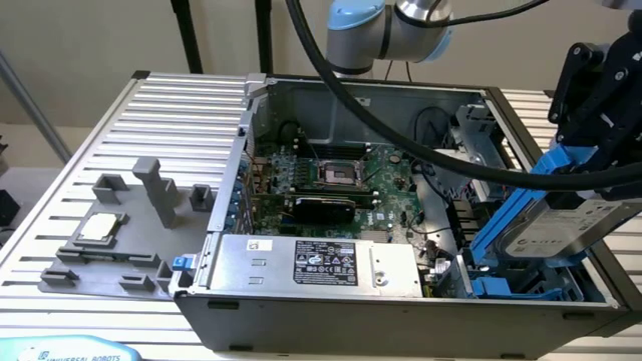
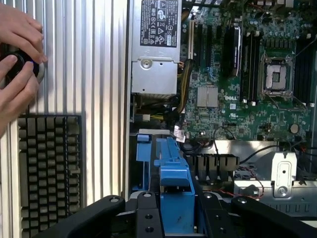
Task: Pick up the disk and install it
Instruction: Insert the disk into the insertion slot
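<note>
The disk [image 1: 564,228], silver-grey with a white label, sits in its blue rail frame [image 1: 522,207] and hangs tilted over the right end of the open computer case [image 1: 401,312] in the exterior view. My black gripper [image 1: 594,174] is shut on the disk's upper end. Below it are the case's blue drive bay rails [image 1: 507,286]. In the wrist view the blue frame [image 2: 174,181] runs out from between my black fingers [image 2: 148,218], above the blue bay bracket [image 2: 142,148].
Inside the case lie the green motherboard [image 1: 336,177] and the silver power supply [image 1: 311,263] with a black label. A small silver chip [image 1: 101,226] rests on a grey fixture [image 1: 131,226] at the exterior view's left. A person's hands [image 2: 17,54] hold a black knob beside the case.
</note>
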